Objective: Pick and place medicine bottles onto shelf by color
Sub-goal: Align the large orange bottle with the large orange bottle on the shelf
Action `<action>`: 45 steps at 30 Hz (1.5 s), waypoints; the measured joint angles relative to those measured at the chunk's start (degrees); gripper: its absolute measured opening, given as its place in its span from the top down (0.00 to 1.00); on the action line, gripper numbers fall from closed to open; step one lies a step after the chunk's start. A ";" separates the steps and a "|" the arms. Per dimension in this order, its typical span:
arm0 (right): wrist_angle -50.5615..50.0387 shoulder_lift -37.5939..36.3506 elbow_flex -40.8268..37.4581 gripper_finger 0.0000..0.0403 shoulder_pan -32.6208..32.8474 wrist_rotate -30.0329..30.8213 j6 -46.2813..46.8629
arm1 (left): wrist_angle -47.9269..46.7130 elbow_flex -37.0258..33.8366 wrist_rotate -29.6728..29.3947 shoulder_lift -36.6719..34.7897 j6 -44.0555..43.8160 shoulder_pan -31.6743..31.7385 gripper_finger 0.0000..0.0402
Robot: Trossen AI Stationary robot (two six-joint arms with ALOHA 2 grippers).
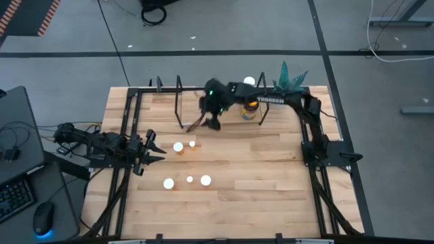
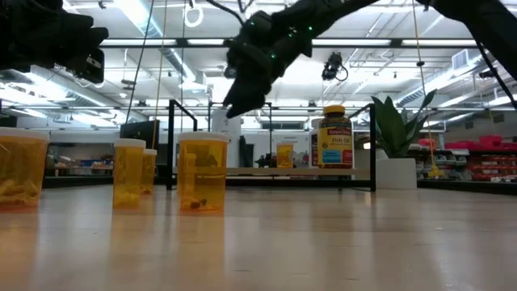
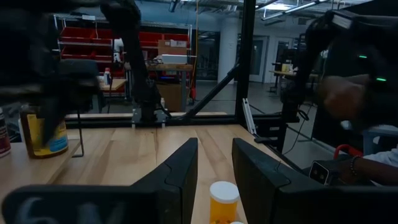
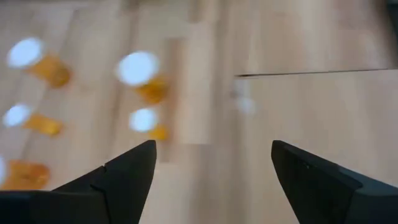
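**Right gripper empty above the shelf; orange bottles loose on the table**

You have five small orange bottles (image 1: pixel 178 146) with white caps standing mid-table, well apart from the shelf (image 1: pixel 224 112). One more orange bottle (image 2: pixel 284 154) sits on the shelf board, near the dark amber bottle (image 1: pixel 250 110) with its yellow lid. Your right gripper (image 4: pixel 211 165) hangs over the shelf's left part, fingers spread wide, holding nothing. Your left gripper (image 3: pixel 214 171) waits at the table's left edge, fingers parted a little, an orange bottle just ahead. A potted plant (image 1: pixel 290 76) stands beside the shelf's right end.
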 joint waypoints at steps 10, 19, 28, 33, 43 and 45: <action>1.12 1.50 -0.11 0.19 15.53 2.11 -0.48 | 0.01 0.01 -0.01 0.00 0.02 -0.02 0.73; 3.87 1.49 -1.88 0.20 23.44 4.16 0.11 | 0.01 0.01 0.01 0.00 0.02 -0.02 0.73; 7.95 1.58 -8.25 0.24 27.92 11.55 1.47 | 0.01 0.00 -0.01 0.00 0.02 -0.02 0.73; 12.03 1.51 -10.30 0.24 29.25 11.49 2.81 | 0.01 0.01 0.01 0.00 0.02 0.00 0.73; 17.09 1.56 -14.30 0.15 30.77 11.52 3.11 | 0.01 0.01 0.00 0.00 0.00 -0.02 0.73; 18.44 1.54 -15.28 0.14 30.78 11.98 3.11 | 0.01 0.01 0.00 0.00 0.02 -0.02 0.73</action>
